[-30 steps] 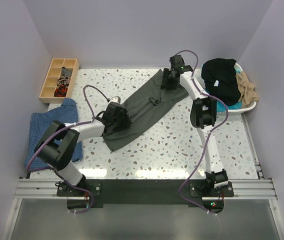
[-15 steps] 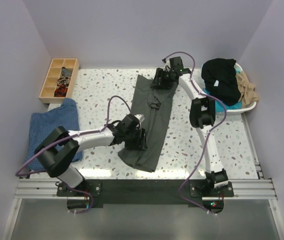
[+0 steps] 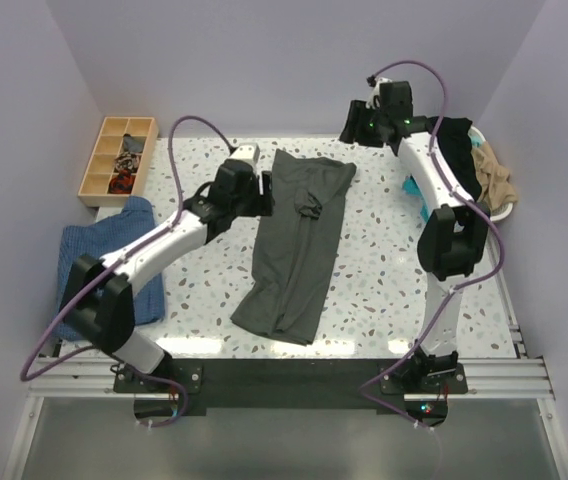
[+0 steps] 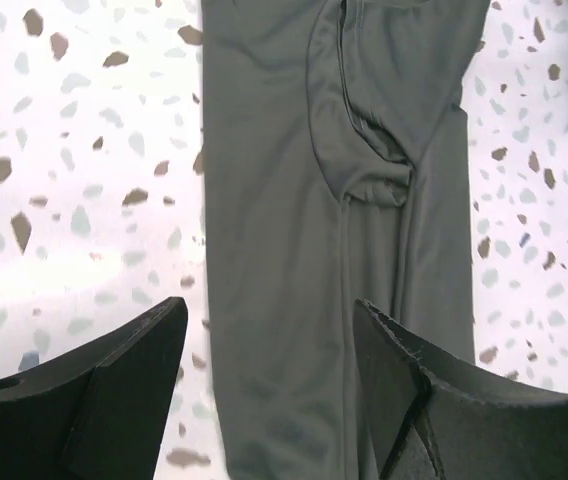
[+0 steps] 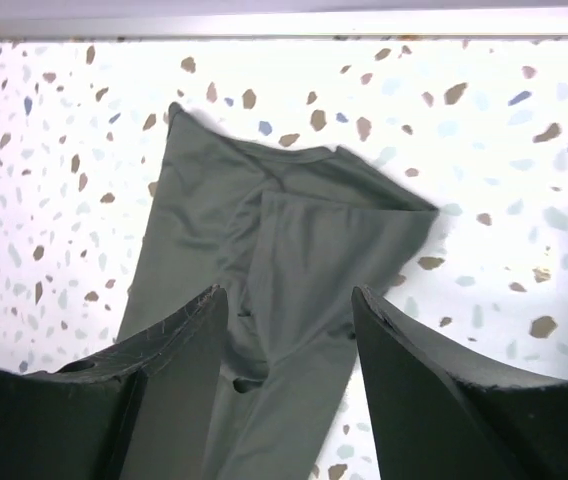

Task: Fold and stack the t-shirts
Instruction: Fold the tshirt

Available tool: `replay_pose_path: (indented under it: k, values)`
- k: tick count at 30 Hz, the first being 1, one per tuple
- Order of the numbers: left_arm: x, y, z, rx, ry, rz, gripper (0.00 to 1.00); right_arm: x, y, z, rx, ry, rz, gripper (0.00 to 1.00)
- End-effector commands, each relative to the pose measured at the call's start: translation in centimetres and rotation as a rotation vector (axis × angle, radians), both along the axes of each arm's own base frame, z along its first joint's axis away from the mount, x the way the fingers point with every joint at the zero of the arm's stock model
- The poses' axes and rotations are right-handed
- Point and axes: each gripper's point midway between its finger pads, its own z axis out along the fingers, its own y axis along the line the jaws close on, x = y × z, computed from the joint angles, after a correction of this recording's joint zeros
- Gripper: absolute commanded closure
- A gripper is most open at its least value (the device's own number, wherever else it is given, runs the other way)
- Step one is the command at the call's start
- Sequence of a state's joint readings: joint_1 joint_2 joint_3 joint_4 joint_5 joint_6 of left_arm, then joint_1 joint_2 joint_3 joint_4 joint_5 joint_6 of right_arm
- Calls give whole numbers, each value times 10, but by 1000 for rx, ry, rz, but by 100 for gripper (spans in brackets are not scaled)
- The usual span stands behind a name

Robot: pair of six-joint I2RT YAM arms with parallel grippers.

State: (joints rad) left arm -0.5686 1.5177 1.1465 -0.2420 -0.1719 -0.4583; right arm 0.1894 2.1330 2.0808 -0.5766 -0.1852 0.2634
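Left gripper (image 4: pixel 269 312) and right gripper (image 5: pixel 289 295) are pulling back from the charcoal-grey t-shirt (image 3: pixel 294 250) lying lengthwise on the bench (image 3: pixel 384 270); both are hanging open, gripping nothing.

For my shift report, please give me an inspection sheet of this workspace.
Surface: white speckled table, no damage seen.
Job's things: grey t-shirt folded into a long strip at centre; blue cloth at left edge; black shirt and tan shirt in white basket, right.
Clutter: wooden tray with small parts, far left corner.
Grippers: left gripper and right gripper open, empty, near grey t-shirt.
Cables: purple cables loop above the arms.
Surroundings: plain walls; nothing else seen.
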Motion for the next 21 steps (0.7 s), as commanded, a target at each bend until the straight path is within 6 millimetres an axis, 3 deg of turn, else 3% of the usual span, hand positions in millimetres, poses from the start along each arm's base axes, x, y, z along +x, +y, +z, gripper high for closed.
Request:
replay_pose_path:
  k: [1, 5, 9, 15, 21]
  values:
    - [79, -25, 1, -6, -95, -76, 28, -18, -21, -62, -90, 125, -79, 44]
    - [132, -57, -18, -66, -87, -170, 29, -22, -21, -91, -87, 179, -95, 45]
    - [165, -66, -22, -79, -127, -200, 29, -19, -24, -107, -100, 195, -107, 45]
    - [195, -75, -26, -121, -182, -246, 28, -14, -18, -133, -87, 250, -99, 45]
    - [211, -102, -61, -195, -141, -337, 27, -9, -10, -159, -59, 304, -90, 45]
